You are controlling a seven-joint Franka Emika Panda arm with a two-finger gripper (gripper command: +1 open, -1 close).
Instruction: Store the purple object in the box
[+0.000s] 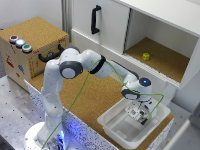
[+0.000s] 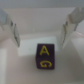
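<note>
The purple object (image 2: 45, 55) is a small cube with yellow letters, lying on the white floor of the box (image 2: 10, 65). In the wrist view my gripper (image 2: 40, 37) is open, its two fingers (image 2: 11, 27) standing apart on either side and just above the cube, not touching it. In the exterior view the gripper (image 1: 137, 114) hangs down inside the white box (image 1: 112, 122) near its far wall; the cube itself is hidden there behind the hand.
A cork-clad crate (image 1: 30, 45) with a black handle and coloured buttons stands at the exterior view's left. A white cabinet (image 1: 150, 30) with an open compartment holds a small yellow-green object (image 1: 145, 56). The box sits on a cork tabletop (image 1: 90, 97).
</note>
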